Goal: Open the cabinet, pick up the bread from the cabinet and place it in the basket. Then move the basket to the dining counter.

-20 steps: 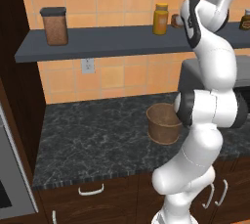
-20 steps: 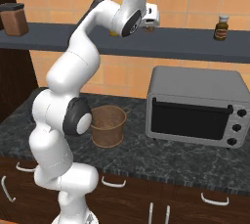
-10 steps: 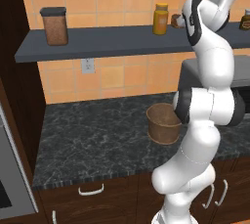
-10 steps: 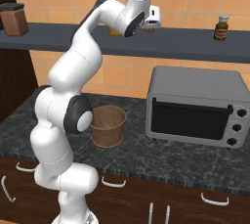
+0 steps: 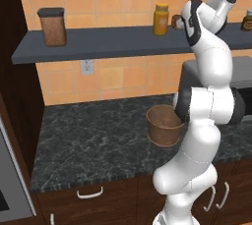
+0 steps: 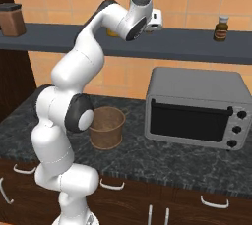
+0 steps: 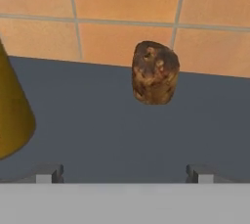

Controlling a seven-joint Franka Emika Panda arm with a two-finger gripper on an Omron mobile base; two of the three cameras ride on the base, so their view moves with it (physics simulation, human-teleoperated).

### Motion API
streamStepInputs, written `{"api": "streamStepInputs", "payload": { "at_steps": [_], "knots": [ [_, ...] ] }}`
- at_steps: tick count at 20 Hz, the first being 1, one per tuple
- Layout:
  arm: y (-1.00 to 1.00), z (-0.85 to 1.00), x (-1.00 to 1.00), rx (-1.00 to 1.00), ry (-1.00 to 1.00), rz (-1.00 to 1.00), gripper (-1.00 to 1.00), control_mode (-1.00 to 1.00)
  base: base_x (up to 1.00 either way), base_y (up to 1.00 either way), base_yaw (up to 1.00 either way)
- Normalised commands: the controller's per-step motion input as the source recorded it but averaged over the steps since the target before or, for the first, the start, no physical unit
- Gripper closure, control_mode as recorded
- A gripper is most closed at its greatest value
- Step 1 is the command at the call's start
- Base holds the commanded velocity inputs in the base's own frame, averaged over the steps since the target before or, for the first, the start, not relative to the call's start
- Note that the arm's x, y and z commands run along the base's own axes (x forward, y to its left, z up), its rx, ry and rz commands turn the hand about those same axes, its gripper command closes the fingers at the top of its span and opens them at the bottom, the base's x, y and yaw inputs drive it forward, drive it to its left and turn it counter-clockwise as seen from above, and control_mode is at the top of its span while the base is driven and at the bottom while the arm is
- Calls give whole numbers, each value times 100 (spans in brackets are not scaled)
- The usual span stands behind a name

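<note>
— Bread (image 7: pixel 155 73): condition and position?
— A small, dark brown, mottled lump, roundish. It sits on the grey shelf (image 7: pixel 112 120) against the orange tiled wall, resting free.
— Basket (image 6: pixel 106 127)?
— Round, brown, bucket-shaped, tapering to the base, thick rim. It stands upright on the black speckled countertop (image 5: pixel 93 140), mouth up; its contents cannot be made out.

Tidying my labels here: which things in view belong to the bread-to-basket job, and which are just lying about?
Job:
small brown lumpy bread on the grey shelf
round brown basket
open pincer

Lying about:
grey toaster oven
yellow jar
brown lidded canister
small brown bottle
</note>
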Motion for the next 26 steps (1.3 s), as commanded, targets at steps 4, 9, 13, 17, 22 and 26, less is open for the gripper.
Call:
{"api": "streamStepInputs", "payload": {
  "at_steps": [4,9,13,17,22,26],
  "knots": [
    [0,0,0,0,0,0,-100,100,52,-43,0],
    [0,0,0,0,0,0,-100,100,56,4,0],
    [0,0,0,0,0,0,-100,100,76,13,3],
    [31,3,31,0,0,8,-100,-100,0,0,0],
    [7,0,42,0,0,3,-100,-100,0,0,0],
    [-5,0,50,0,0,0,-100,-100,0,0,0]
  ]
}}
